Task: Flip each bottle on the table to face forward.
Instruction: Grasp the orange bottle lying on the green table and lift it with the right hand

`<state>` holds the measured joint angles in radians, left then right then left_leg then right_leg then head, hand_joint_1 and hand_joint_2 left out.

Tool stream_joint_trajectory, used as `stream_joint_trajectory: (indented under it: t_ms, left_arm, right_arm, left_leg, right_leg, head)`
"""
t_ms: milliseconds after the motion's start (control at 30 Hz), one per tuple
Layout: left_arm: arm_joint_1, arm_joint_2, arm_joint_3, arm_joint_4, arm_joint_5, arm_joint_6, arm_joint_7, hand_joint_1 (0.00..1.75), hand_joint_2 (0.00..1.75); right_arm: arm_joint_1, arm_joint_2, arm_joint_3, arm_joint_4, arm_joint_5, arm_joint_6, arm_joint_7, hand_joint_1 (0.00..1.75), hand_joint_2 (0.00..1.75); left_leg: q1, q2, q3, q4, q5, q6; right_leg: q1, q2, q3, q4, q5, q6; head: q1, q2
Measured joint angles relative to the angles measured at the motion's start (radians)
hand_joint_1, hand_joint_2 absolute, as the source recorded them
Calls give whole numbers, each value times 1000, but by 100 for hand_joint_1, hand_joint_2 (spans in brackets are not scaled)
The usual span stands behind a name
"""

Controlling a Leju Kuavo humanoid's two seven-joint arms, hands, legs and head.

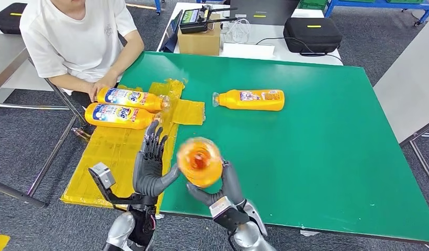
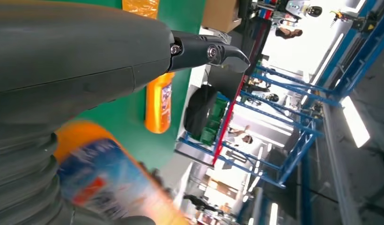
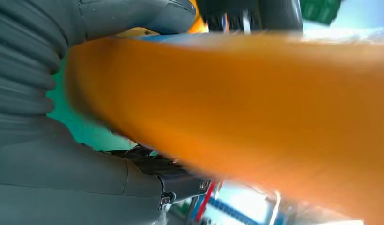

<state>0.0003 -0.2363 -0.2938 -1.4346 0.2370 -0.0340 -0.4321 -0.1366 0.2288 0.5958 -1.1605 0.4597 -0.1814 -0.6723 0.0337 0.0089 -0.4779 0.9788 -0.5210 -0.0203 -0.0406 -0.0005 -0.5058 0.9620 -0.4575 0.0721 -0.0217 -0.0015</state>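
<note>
My right hand point(image 1: 226, 189) grips an orange bottle point(image 1: 200, 162) lifted above the front edge of the green table point(image 1: 317, 157); the bottle is blurred and points its end at the head camera. In the right wrist view the orange bottle point(image 3: 246, 112) lies across my right hand point(image 3: 77, 178). My left hand point(image 1: 149, 166) is beside it with fingers straight out and its thumb close to the bottle. In the left wrist view, the held bottle point(image 2: 106, 183) shows by my left hand point(image 2: 82, 65). A second orange bottle point(image 1: 251, 100) point(image 2: 158, 108) lies on its side mid-table.
Two labelled orange bottles point(image 1: 130, 98) point(image 1: 118, 116) lie on a yellow mat point(image 1: 115, 157) at the table's left, with a seated person's hand point(image 1: 103, 88) on the far one. A cardboard box point(image 1: 199, 39) and black case point(image 1: 312, 34) sit on the white table behind.
</note>
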Motion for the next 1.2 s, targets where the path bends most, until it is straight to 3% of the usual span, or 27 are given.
stream_joint_trajectory:
  t_ms: [200,467,700,833,1067,1200]
  left_arm:
    - [-4,-6,-9,-51,23,-34,-29,0,175]
    - [33,-4,-15,-131,7,-81,-63,0,175]
    - [54,9,-23,-141,-174,-39,-100,0,175]
    - [69,30,-42,-127,-333,-3,-77,0,175]
    - [84,46,-48,-70,-453,77,-19,0,175]
    - [83,46,-44,-51,-449,64,9,0,175]
  right_arm:
    - [-16,0,64,75,8,-17,75,175,175]
    - [-21,4,58,122,-54,-9,139,175,175]
    - [-21,4,24,140,-97,33,147,175,175]
    - [-20,6,-17,132,-104,36,158,175,175]
    - [-34,-11,-62,105,45,29,248,175,175]
    - [-51,-24,-46,109,160,28,287,175,175]
  left_leg:
    - [0,0,-1,0,0,0]
    - [0,0,-1,0,0,0]
    - [0,0,-1,0,0,0]
    - [0,0,-1,0,0,0]
    - [0,0,-1,0,0,0]
    - [0,0,-1,0,0,0]
  right_leg:
    - [0,0,0,0,0,0]
    - [0,0,0,0,0,0]
    - [0,0,-1,0,0,0]
    - [0,0,-1,0,0,0]
    - [0,0,-1,0,0,0]
    - [0,0,-1,0,0,0]
  head:
    - [0,0]
    - [0,0]
    - [0,0]
    - [0,0]
    - [0,0]
    - [0,0]
